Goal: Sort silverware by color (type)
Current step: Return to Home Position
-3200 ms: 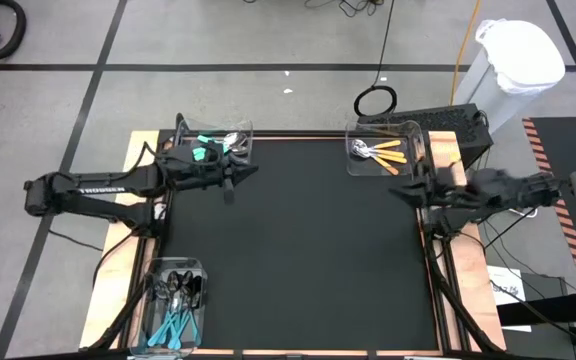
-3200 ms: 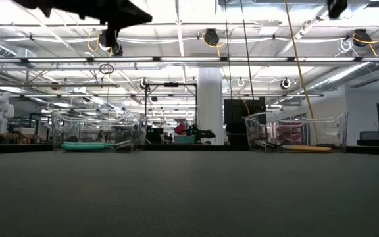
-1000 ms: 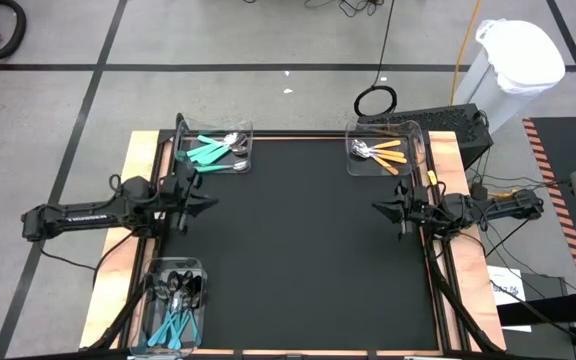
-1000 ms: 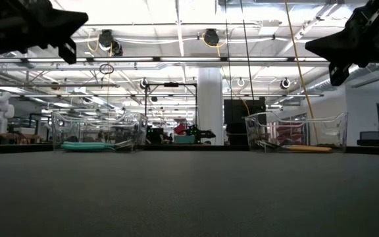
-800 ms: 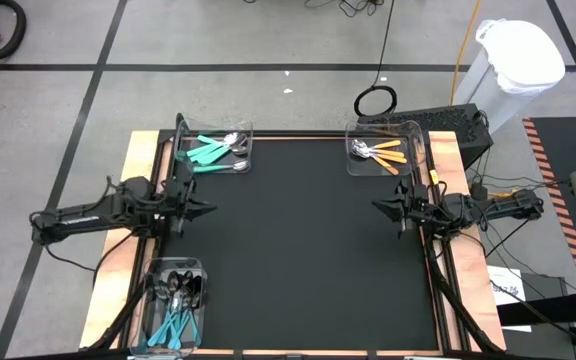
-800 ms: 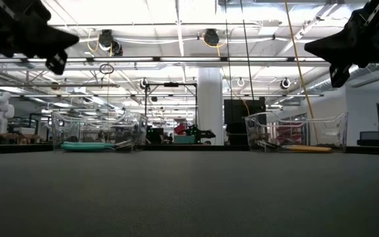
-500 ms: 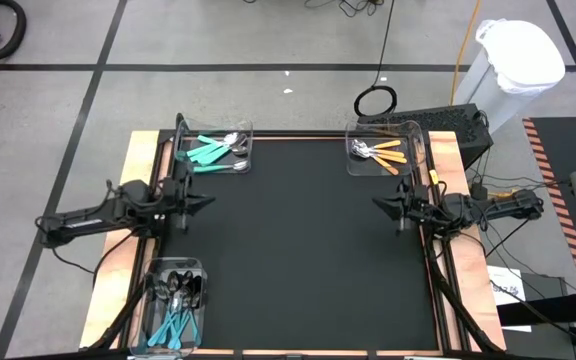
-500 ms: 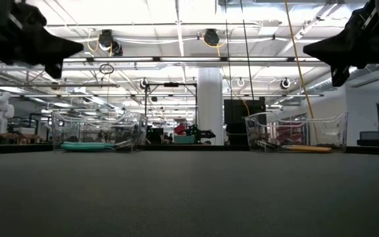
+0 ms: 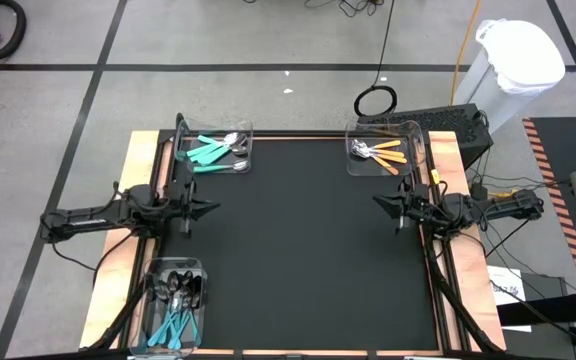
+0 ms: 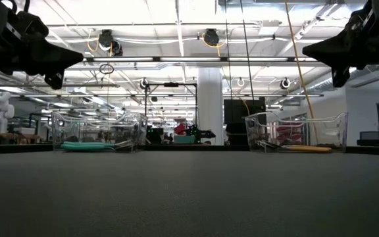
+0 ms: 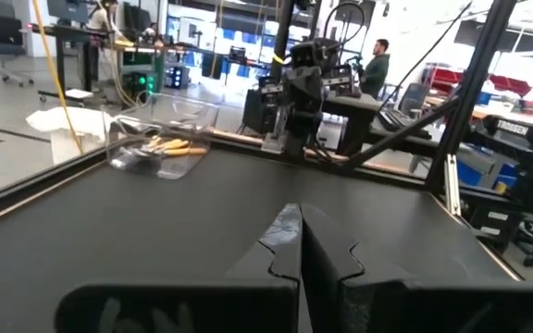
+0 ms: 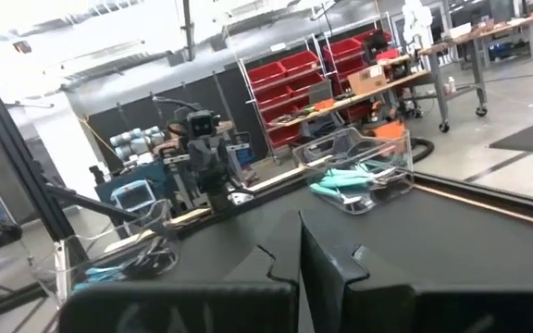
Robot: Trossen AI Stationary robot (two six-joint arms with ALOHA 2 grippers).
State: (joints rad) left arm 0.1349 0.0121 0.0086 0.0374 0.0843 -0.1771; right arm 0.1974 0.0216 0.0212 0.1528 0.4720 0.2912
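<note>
Closed tight and empty, the left gripper (image 9: 190,207) hangs over the left edge of the black mat (image 9: 298,250). The right gripper (image 9: 386,205) is pinched closed and empty too, over the right edge. Teal silverware (image 9: 211,151) lies in the far-left bin (image 9: 251,150). Orange silverware (image 9: 385,152) lies in the far-right bin (image 9: 419,140). Blue silverware (image 9: 171,322) fills the near-left bin (image 9: 205,300).

Teal handles (image 9: 206,151), orange handles (image 9: 390,152), dark spoon heads (image 9: 178,286); black mat (image 9: 298,250); tan wood frame (image 9: 140,152).
</note>
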